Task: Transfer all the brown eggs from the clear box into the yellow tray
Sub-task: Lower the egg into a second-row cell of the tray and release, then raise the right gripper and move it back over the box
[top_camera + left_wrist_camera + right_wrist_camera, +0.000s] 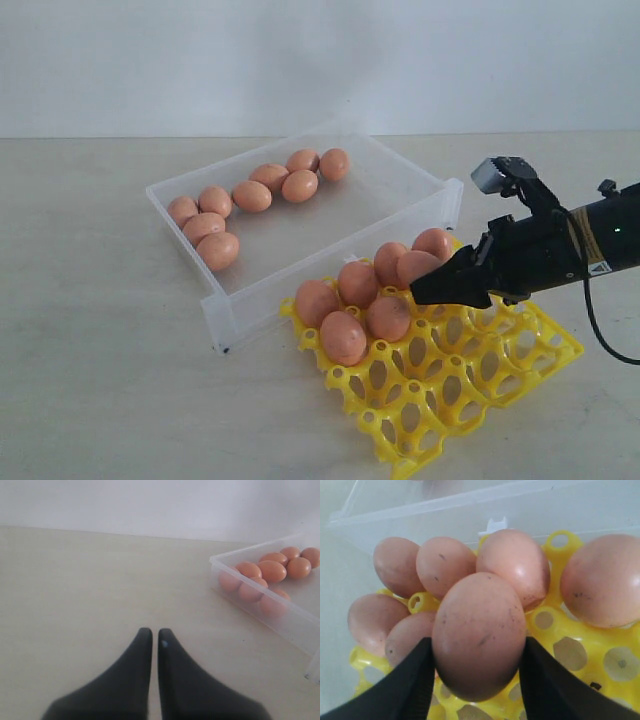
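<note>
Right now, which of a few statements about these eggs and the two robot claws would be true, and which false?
1. The right gripper holds an egg between its fingers. True.
2. The clear box is already empty. False: nine eggs lie in it.
3. The left gripper carries an egg too. False: it is shut and empty, over the bare table beside the box.
4. Several eggs already sit in the yellow tray. True: six, clustered at the end nearest the box.

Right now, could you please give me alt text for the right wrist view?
The right gripper clasps a brown egg between black fingers over the yellow tray, which holds six other eggs; the clear box stands behind.
</note>
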